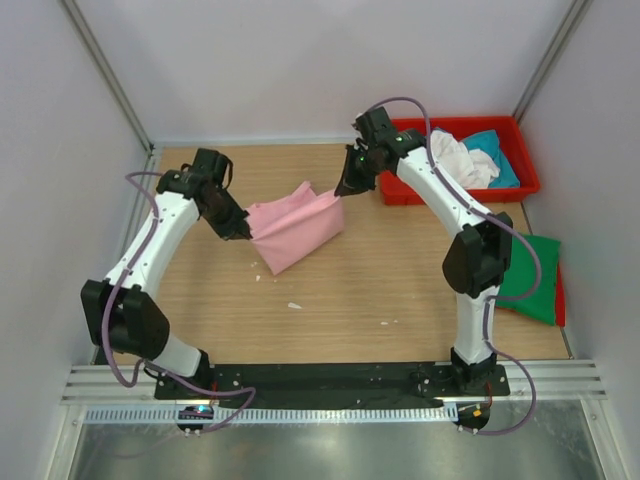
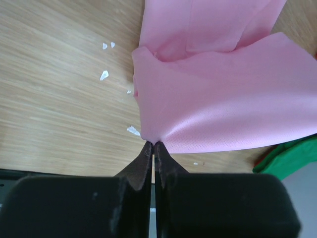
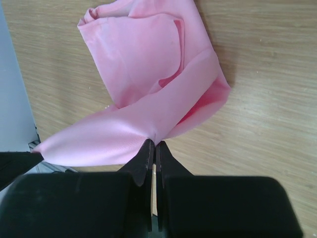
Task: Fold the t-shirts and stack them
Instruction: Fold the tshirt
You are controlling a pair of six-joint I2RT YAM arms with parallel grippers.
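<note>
Shirt in teal point(image 1: 505, 170) shows only overhead.

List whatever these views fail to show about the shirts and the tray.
Green t-shirt: in the top view the right arm covers its left side, and the left wrist view cuts it off at the edge.
Red tray: in the top view the right arm hides its left end, so the shirt count inside is unclear.
Pink t-shirt: its own folds hide the underside and layers in every view.
</note>
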